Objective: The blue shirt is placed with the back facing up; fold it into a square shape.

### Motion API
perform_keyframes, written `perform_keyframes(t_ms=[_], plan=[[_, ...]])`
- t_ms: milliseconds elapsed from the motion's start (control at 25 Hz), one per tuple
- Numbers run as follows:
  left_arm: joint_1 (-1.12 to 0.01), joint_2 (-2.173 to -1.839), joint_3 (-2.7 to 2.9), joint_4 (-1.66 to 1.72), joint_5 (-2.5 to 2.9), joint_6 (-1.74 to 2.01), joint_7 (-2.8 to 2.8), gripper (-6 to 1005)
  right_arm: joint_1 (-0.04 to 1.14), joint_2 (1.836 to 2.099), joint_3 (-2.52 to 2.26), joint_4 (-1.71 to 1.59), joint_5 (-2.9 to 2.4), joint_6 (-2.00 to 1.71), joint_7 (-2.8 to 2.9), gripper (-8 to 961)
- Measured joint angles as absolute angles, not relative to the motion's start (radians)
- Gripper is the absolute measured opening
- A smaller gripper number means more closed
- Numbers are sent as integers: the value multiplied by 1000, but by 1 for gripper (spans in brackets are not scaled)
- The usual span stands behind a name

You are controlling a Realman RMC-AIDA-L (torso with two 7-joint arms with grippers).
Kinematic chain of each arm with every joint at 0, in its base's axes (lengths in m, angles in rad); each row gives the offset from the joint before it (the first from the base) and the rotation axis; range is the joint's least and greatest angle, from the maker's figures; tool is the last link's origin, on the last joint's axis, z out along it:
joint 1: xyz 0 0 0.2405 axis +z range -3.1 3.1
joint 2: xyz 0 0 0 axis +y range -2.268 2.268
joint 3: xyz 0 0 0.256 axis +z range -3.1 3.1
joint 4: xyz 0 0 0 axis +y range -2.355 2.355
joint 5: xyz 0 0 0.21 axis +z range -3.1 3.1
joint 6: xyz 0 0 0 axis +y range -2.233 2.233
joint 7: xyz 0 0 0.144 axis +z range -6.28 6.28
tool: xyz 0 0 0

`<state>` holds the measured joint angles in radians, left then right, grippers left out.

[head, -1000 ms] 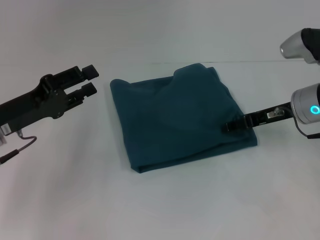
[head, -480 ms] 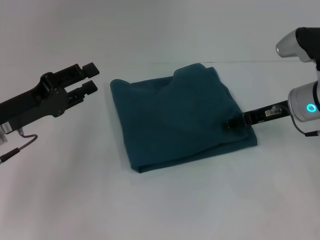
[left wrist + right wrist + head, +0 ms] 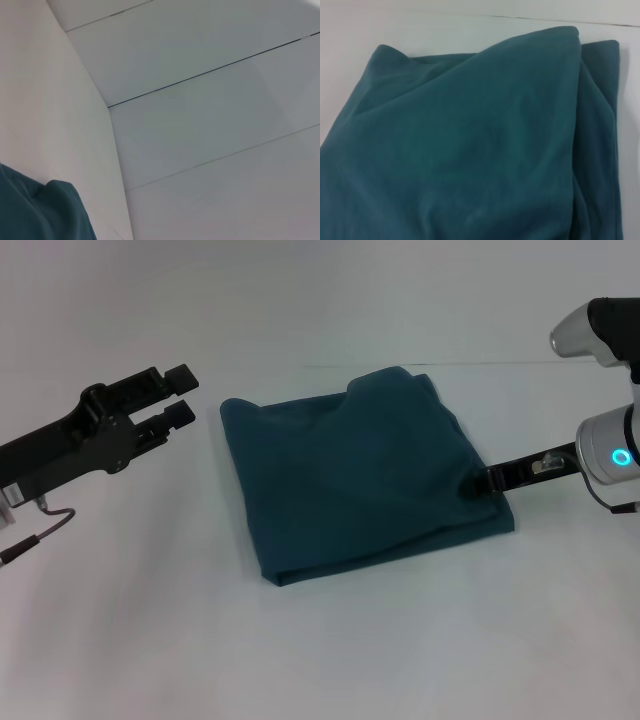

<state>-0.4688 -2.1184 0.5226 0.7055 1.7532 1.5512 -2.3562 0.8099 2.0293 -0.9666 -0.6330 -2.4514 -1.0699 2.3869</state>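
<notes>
The blue shirt (image 3: 350, 470) lies folded into a rough square on the white table (image 3: 330, 650), with a small corner sticking up at its far edge. It fills the right wrist view (image 3: 470, 150), and a corner of it shows in the left wrist view (image 3: 40, 215). My right gripper (image 3: 478, 483) is at the shirt's right edge, low over the cloth. Off the shirt's left side, my left gripper (image 3: 183, 397) hovers open and holds nothing.
The white table stretches around the shirt on all sides. A thin dark seam (image 3: 520, 363) runs across the surface behind the shirt. A cable (image 3: 40, 525) hangs below the left arm.
My right gripper has partly closed, staying at the shirt's right edge. The left arm and the shirt have stayed put.
</notes>
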Motion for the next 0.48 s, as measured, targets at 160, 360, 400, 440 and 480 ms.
perform_keyframes(t_ms=[160, 360, 400, 440, 480], plan=[[-469, -2118, 523, 706, 1753, 1551, -2357, 597, 810, 2029, -965, -633, -2451, -1066, 2387, 225], [-469, -2118, 520, 704, 1752, 1551, -2358, 597, 811, 2030, -967, -619, -2454, -1052, 2386, 117], [-469, -2118, 519, 704, 1752, 1551, -2358, 597, 811, 2029, -968, -618, -2454, -1051, 2386, 96], [-469, -2118, 519, 704, 1752, 1551, -2358, 597, 811, 2030, -968, -618, -2454, -1052, 2387, 74], [-469, -2118, 518, 704, 1752, 1551, -2358, 597, 811, 2029, -967, -618, -2454, -1057, 2387, 39]])
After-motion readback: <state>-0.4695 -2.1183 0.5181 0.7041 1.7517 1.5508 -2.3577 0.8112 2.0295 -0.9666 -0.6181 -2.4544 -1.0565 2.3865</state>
